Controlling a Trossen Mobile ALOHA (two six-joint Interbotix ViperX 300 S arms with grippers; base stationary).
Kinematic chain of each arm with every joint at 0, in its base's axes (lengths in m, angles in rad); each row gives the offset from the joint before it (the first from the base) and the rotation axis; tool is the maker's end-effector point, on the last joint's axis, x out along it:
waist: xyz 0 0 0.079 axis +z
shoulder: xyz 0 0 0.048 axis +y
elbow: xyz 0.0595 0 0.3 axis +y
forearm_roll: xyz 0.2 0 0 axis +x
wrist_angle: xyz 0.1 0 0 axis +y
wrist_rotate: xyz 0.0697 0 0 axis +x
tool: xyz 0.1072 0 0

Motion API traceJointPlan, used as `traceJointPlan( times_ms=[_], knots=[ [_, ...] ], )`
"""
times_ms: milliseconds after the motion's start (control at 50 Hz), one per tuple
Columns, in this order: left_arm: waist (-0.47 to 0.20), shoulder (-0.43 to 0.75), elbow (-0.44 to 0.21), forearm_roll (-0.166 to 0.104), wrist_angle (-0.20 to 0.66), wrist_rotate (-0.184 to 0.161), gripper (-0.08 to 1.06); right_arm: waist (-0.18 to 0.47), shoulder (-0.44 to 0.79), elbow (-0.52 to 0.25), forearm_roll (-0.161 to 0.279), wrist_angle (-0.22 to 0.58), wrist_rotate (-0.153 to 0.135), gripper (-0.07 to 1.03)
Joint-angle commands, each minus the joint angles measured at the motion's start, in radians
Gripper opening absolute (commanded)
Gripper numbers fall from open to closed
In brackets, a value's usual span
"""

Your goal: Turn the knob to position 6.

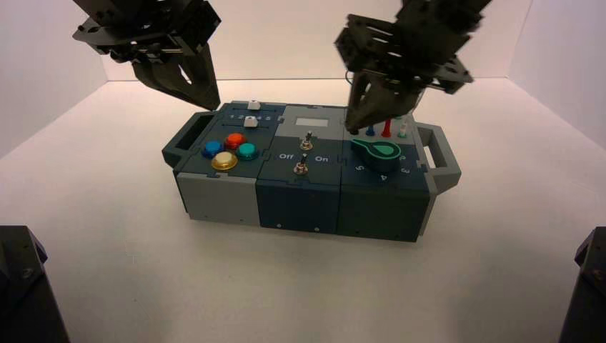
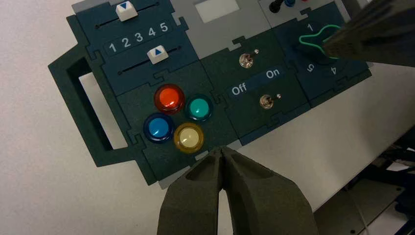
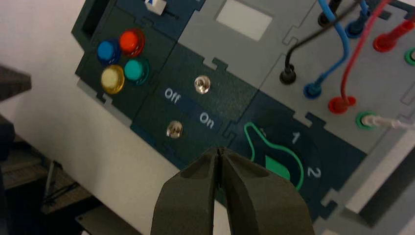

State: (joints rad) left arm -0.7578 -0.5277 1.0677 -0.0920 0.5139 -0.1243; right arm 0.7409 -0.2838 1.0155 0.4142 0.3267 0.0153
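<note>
Jaws pressed together, our right gripper (image 3: 219, 152) hangs just over the knob (image 1: 376, 150) at the box's (image 1: 300, 196) right end, apparently to nudge its pointer, while our left gripper (image 2: 222, 152), likewise closed, waits above the buttons (image 2: 178, 117).

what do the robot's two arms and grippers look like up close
Both arms are black, angular frames of plates and brackets. The left gripper and the right gripper each end in two broad, matte dark grey fingers that taper to blunt tips, with shallow hollows moulded into their outer faces. No markings or lettering show on either.
</note>
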Motion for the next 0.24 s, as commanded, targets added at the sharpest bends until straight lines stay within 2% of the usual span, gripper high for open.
traceJointPlan(
  times_ms=[20, 240],
  knots=[
    [-0.005, -0.002, -0.017, 0.002, -0.003, -0.002, -0.03, 0.005, -0.049, 0.008, 0.0, -0.002, -0.003, -0.02],
    [-0.005, -0.002, -0.029, 0.002, -0.009, -0.002, -0.03, 0.005, -0.077, 0.017, -0.015, 0.025, -0.003, -0.02]
  ],
)
